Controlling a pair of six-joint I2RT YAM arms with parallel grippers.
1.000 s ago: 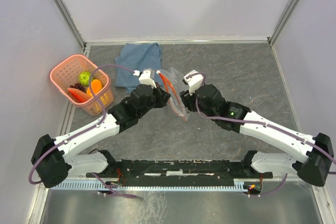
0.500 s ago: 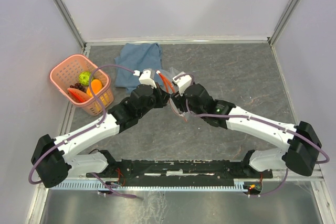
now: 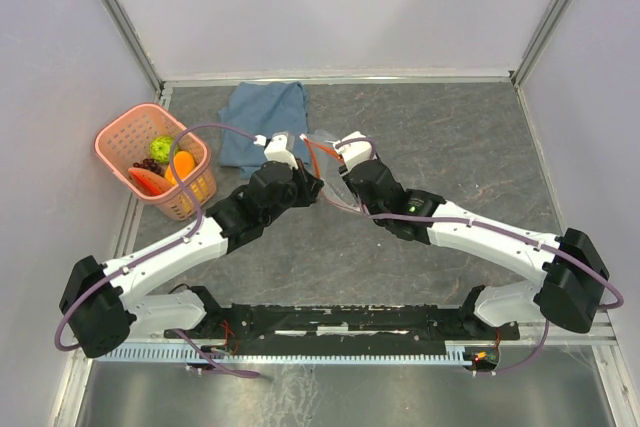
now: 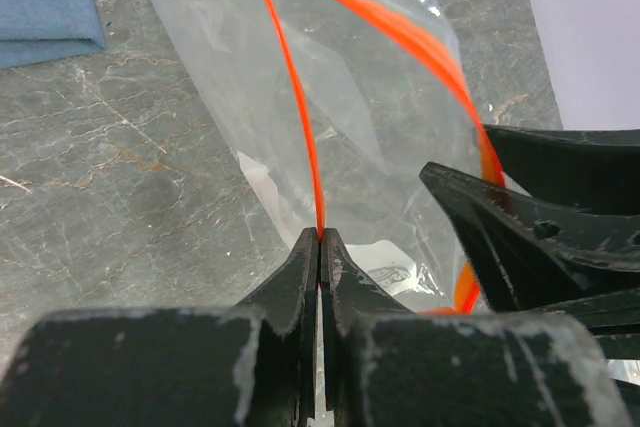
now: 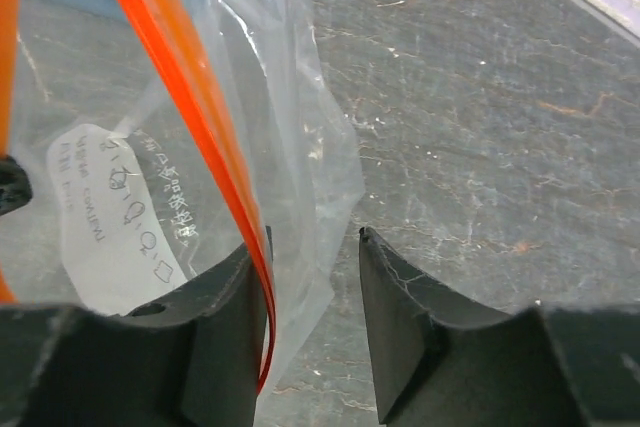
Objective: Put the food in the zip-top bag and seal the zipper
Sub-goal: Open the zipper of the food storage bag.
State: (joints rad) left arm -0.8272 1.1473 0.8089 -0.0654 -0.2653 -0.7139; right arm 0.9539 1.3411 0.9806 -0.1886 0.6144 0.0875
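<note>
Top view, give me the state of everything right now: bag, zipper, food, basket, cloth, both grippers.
zip-top bag: mouth open, no food inside.
zipper: unsealed, its two strips apart.
food: in the pink basket, none bagged.
pink basket: upright, holding the food.
blue cloth: folded, lying flat.
left gripper: shut on the zipper.
right gripper: open, fingers astride the bag's other lip.

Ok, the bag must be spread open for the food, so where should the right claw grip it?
On the free run of the zipper, opposite the run the left claw is shut on. That strip stands on edge against one finger of the open right claw, so closing across it from the bag's right side likely holds better than the slack film of the zip-top bag.
</note>
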